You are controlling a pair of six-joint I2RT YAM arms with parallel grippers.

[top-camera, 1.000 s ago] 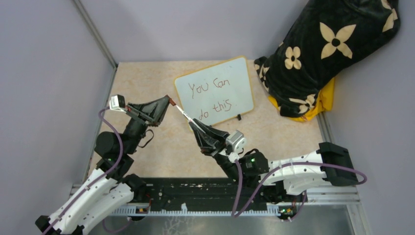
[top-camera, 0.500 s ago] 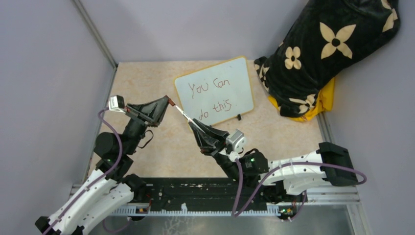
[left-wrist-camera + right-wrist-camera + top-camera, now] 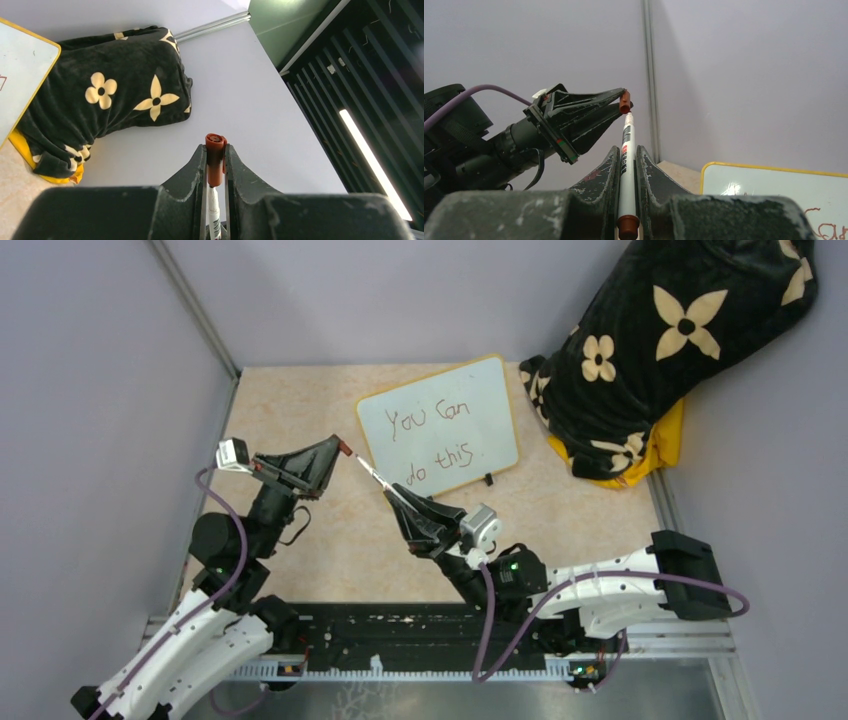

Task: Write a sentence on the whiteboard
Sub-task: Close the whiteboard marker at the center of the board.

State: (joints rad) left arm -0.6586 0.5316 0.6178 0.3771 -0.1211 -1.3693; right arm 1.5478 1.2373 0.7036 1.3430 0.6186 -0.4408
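- The board (image 3: 485, 400) sits by the far edge of the table (image 3: 290, 400). The words (image 3: 428, 420) "You Can do this" are on it, so I think the writing is done.
- The left gripper (image 3: 343, 448) pinches the red cap (image 3: 215, 150).
- The right gripper (image 3: 392, 495) pinches the pen (image 3: 626, 145), with its tip just under the cap.
- Best way, I think: line the tip up with the cap, then push straight and slow, with both grips tight.
- A tilted push could make the pen slip.
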